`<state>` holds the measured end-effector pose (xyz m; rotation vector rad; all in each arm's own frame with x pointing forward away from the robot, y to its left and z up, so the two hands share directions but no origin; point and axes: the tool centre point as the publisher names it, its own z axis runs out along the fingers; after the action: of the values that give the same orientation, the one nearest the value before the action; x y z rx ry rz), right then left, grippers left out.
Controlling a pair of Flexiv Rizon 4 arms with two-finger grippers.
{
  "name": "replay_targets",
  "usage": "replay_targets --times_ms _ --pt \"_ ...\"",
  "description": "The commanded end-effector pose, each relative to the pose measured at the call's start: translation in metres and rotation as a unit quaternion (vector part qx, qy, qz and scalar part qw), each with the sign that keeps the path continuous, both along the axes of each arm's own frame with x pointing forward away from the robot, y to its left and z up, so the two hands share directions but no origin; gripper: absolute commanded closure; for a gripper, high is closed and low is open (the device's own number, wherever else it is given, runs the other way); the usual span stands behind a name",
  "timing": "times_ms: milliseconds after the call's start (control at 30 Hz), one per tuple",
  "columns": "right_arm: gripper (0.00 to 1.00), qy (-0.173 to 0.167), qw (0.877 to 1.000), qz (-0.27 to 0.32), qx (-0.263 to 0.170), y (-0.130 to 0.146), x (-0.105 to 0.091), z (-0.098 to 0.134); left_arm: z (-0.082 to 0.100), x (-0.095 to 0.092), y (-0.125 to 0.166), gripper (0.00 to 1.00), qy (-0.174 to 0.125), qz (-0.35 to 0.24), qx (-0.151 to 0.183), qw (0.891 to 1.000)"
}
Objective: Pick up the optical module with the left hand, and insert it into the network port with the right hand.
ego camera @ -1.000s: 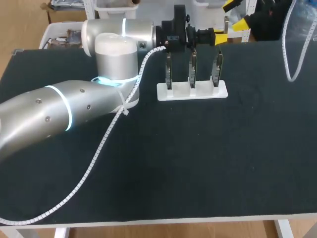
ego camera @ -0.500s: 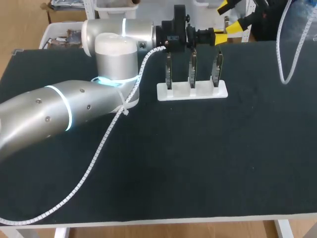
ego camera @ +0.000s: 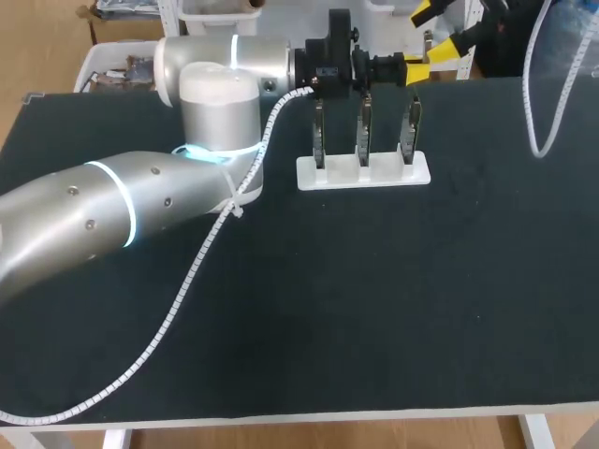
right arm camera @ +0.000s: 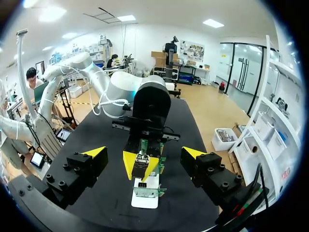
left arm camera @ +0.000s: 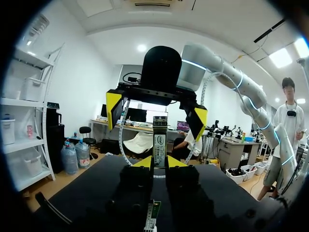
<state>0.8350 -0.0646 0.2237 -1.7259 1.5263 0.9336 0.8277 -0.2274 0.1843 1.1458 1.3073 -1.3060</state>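
Over the last second the right gripper (ego camera: 443, 30) has shifted at the far edge of the table and the hanging loop of white cable (ego camera: 541, 103) has swung a little toward the middle. In the last half second nothing moves.

The optical module (left arm camera: 160, 144) stands as a narrow upright strip pinched between the yellow tips of the left gripper (ego camera: 415, 71), which is closed on it from both sides. From above, the module itself is too small and too shadowed to pick out. Only the gripper's black body and one yellow tip show, over the table's (ego camera: 374, 309) far edge just behind the white stand (ego camera: 363, 172).

Three boards (ego camera: 363, 129) stand upright in that stand. I cannot tell from any view which part is the network port.

The right gripper faces the left one from beyond the far edge, its fingers spread wide with the module's upper end between them, and its arm is largely cut off from above.

The left arm (ego camera: 112, 201) sweeps in low across the table, its spiral cable (ego camera: 187, 279) trailing beside it.
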Motion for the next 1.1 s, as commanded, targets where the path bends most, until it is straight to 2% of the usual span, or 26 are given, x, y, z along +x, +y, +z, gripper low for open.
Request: replay_targets --times_ms 33,100,133,167,200,1100 --pt "0.00 0.220 0.911 0.347 -0.029 -0.0002 0.0078 0.0022 -0.0002 0.0008 -0.0008 1.00 0.000 0.000 0.000 1.000" --pt "0.00 0.219 0.911 0.348 -0.029 0.0000 0.0079 0.0024 -0.0002 0.0008 -0.0008 1.00 0.000 0.000 0.000 1.000" --pt "0.45 0.218 0.911 0.348 -0.029 0.0003 0.0079 0.0026 -0.0002 0.0008 -0.0008 1.00 0.000 0.000 0.000 1.000" --pt "0.82 0.215 0.912 0.349 -0.030 0.0004 0.0081 0.0027 -0.0002 0.0008 -0.0008 1.00 0.000 0.000 0.000 1.000" --pt "1.00 0.214 0.912 0.349 -0.029 0.0005 0.0081 0.0027 -0.0002 0.0008 -0.0008 1.00 0.000 0.000 0.000 1.000" --pt "1.00 0.208 0.910 0.358 -0.029 0.0040 0.0089 0.0041 -0.0002 0.0008 -0.0008 1.00 0.000 0.000 0.000 1.000"
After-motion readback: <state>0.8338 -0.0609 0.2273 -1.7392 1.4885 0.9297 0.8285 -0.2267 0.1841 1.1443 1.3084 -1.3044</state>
